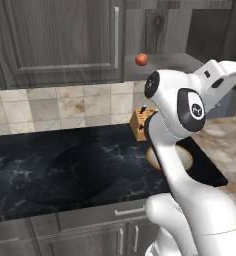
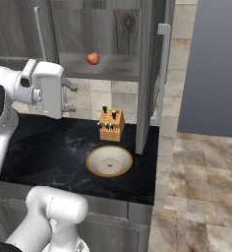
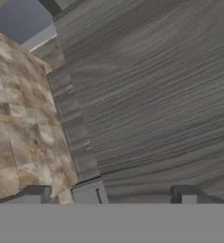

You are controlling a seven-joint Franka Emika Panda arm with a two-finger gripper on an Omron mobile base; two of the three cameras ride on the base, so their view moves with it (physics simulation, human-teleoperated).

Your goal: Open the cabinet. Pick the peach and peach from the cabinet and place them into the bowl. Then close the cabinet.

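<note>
We see the large dark grey-brown wood-grain wall cabinet (image 2: 113, 34) with its right door (image 2: 147, 74) swung out toward us, edge-on in the right base view, its long silver bar handle (image 2: 161, 74) facing right; the left door (image 1: 60, 40) is shut. On the open shelf of that cabinet sits one small round red-orange peach (image 2: 93, 58), near the shelf's front edge and left of the open door. We can make out only this one fruit.

Below the cabinet, on the black marble counter (image 1: 65, 170), the shallow round bowl with a tan wooden rim and cream inside (image 2: 109, 161) lies empty, just in front of the tan wooden knife block (image 2: 111, 125) that stands against the tiled wall.

The white arm's two-finger gripper (image 2: 69, 96) hangs left of the cabinet shelf, pointing toward the open door. Its fingers are spread wide apart, holding and touching nothing. In the hand view the two dark fingertips (image 3: 184, 194) face the open door's wood grain inner side.
</note>
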